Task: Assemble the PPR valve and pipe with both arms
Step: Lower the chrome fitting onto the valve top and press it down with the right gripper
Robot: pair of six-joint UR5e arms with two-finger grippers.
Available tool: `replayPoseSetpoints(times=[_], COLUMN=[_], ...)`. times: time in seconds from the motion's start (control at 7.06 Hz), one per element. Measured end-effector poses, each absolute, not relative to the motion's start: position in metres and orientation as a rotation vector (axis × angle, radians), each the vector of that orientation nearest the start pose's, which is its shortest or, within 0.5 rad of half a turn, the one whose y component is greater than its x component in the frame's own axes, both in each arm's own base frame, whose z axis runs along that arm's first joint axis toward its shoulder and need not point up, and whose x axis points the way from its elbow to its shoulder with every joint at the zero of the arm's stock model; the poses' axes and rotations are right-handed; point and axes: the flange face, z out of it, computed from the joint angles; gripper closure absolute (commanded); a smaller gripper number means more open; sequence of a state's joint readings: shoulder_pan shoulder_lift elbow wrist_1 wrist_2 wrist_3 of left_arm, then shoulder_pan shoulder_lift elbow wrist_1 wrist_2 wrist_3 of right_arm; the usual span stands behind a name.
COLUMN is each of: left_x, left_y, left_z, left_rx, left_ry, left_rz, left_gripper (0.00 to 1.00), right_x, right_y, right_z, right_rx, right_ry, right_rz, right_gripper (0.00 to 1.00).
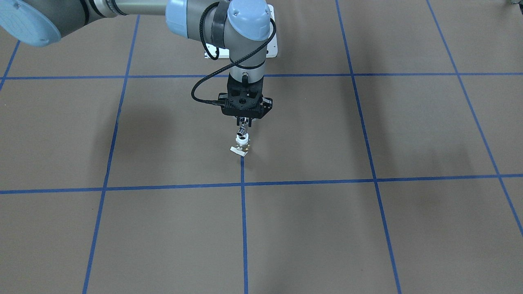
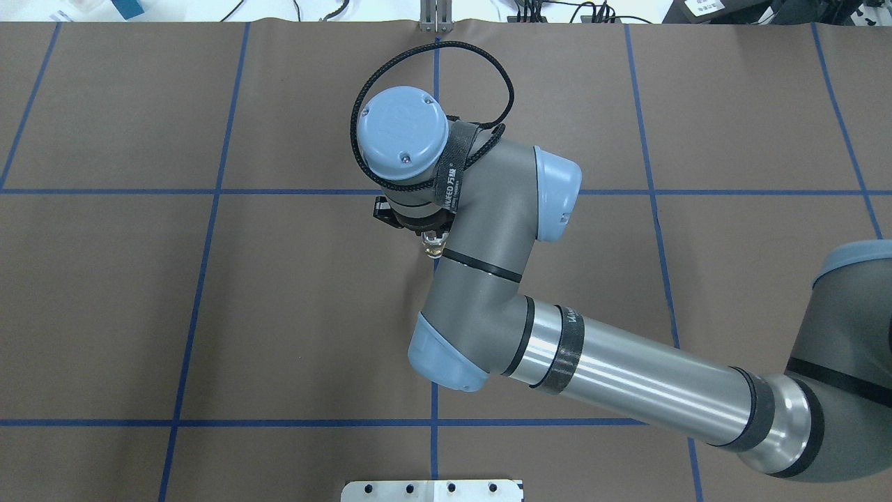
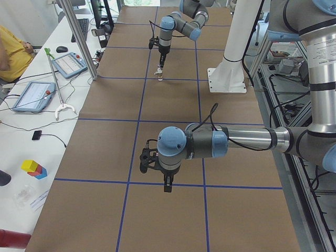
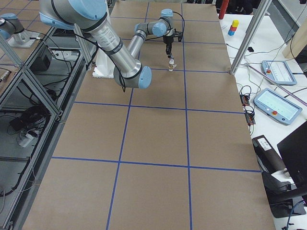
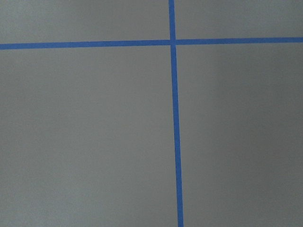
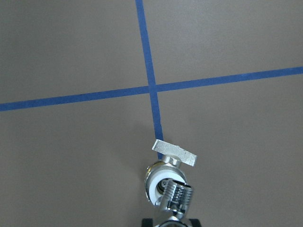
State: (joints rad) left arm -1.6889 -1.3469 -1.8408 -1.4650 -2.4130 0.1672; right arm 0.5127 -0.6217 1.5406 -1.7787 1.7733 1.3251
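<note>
On the brown table the right pincer clamps the pipe over the PPR valve

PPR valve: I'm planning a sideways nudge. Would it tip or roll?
Probably tips easily: the PPR valve stands upright on a narrow end. Lying down, its round body might roll, though the flat lever tab would likely stop it.
</note>
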Motion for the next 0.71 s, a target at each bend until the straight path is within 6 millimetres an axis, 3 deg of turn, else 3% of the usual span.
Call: replayPoseSetpoints(times=[0.71], left_x=[-0.1049], left_y=[-0.3835], left_z=[0.6308], left_rx=[0.064], left_ry=[0.841], left_rz=[0.021], left_gripper=[0.0], right_x=[-0.5714], right_y=[-0.4578], right_z=[0.1094], right_rx=[0.102], right_ry=[-0.721], right_rz=[0.191], right_gripper=[1.0])
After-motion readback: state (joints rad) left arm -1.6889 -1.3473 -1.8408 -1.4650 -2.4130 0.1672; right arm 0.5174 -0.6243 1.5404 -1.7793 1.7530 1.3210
